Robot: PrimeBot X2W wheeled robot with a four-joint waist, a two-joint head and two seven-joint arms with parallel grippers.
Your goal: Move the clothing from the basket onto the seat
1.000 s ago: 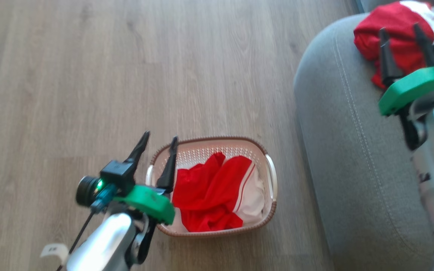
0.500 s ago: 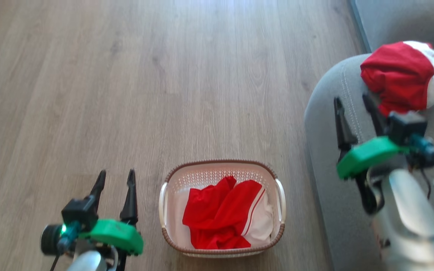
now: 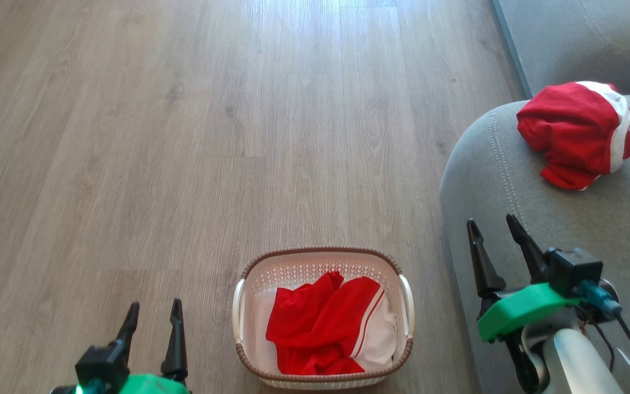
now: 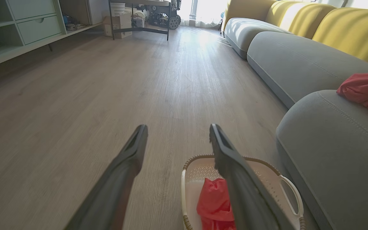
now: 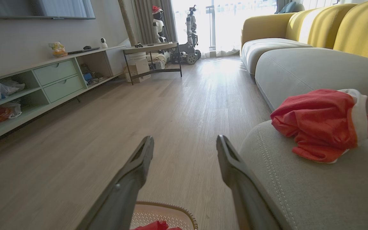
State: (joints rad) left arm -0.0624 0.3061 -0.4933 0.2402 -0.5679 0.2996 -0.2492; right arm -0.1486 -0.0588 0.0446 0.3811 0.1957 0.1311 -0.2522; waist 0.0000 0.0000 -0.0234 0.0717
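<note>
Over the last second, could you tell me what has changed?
The right claw, open and empty, drew back from the red garment on the seat, toward the robot. The left claw, also open, pulled back from the basket rim. The head camera shifted too. That garment stays on the seat; the other garment stays in the basket.

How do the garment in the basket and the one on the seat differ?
The bright red fabric garment in the white perforated plastic basket lies spread out; the red garment on the grey fabric seat is bunched up. The basket garment shows a broad white area; the seat garment, a narrow white band. Both are red and white.
</note>
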